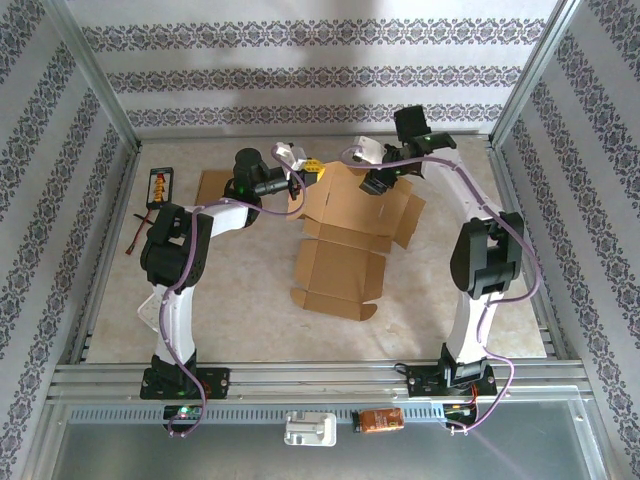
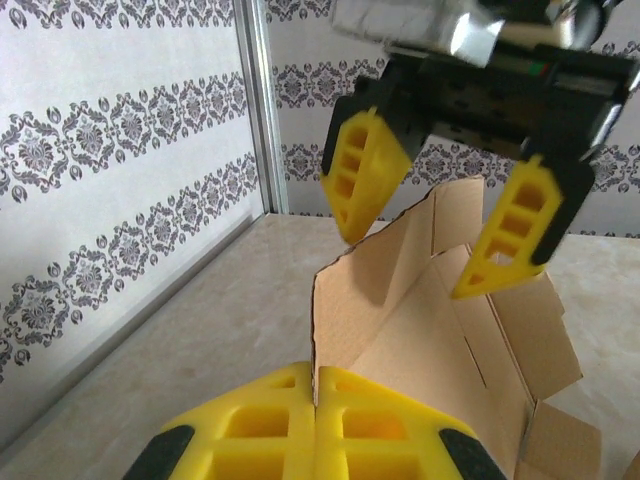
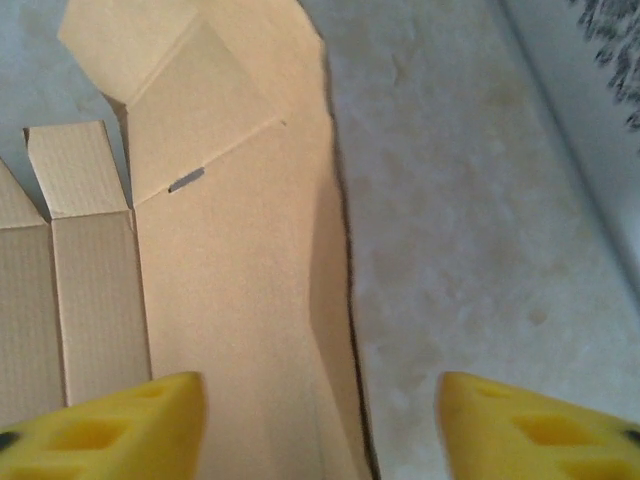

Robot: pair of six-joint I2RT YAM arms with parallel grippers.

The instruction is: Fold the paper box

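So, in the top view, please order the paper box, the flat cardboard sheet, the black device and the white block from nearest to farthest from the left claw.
1. paper box, centre, its edge pinched in the left claw.
2. flat cardboard sheet, left of the claw.
3. black device, farther left.
4. white block, at the near edge, centre.

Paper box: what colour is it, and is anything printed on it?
The paper box is plain brown cardboard with no print visible. The top external view shows it best.
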